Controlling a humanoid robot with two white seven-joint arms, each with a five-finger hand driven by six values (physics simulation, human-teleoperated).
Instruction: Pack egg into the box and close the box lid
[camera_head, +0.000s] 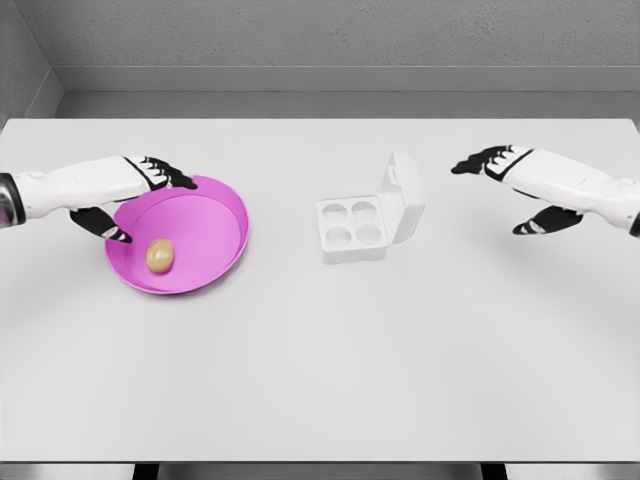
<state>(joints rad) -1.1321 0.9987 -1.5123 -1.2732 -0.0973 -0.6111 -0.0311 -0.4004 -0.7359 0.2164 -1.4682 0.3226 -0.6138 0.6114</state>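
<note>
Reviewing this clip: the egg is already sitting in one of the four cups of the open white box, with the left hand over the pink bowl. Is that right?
Not quite. The head view shows the egg lying in the pink bowl, not in the box, whose four cups are all empty. The rest holds: the box lid is open and the left hand is over the bowl.

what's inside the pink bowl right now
One tan egg lies in the pink bowl. The left hand hovers over its rim, hiding a little of the inside there.
</note>
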